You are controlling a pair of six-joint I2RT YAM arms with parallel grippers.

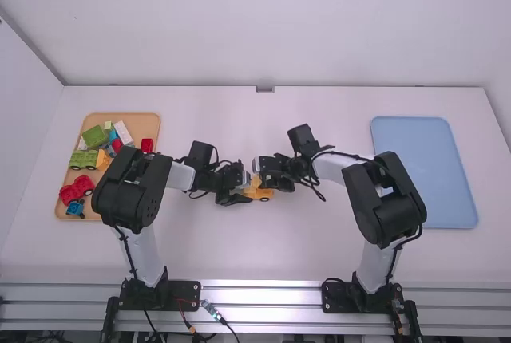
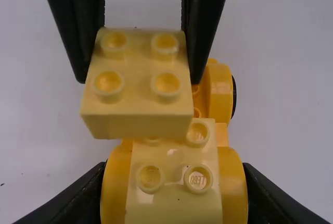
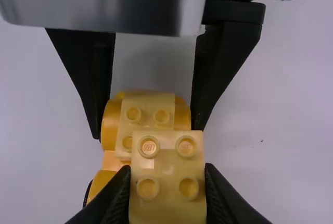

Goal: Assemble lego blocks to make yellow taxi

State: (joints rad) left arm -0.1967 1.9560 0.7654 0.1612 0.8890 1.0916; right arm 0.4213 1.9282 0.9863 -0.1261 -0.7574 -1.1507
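Near the middle of the white table (image 1: pixel 207 251), the yellow car (image 1: pixel 262 195) sits between the two arms. The left gripper (image 1: pixel 239 191) is closed on the car's rounded orange-yellow sides, at the end topped by a pale yellow block (image 2: pixel 173 203) with round studs. Over the car, the right gripper (image 1: pixel 266 174) pinches a loose pale yellow block (image 2: pixel 138 109) by two opposite sides, studs up. The left wrist view shows a dark wheel (image 2: pixel 234 98) at the car's other end. At the table's left, a tan tray (image 1: pixel 144 126) holds a green block (image 1: pixel 93 136), a white block (image 1: pixel 124 133) and a small red car (image 1: pixel 77 190). At the right lies a blue tray (image 1: pixel 427 171).
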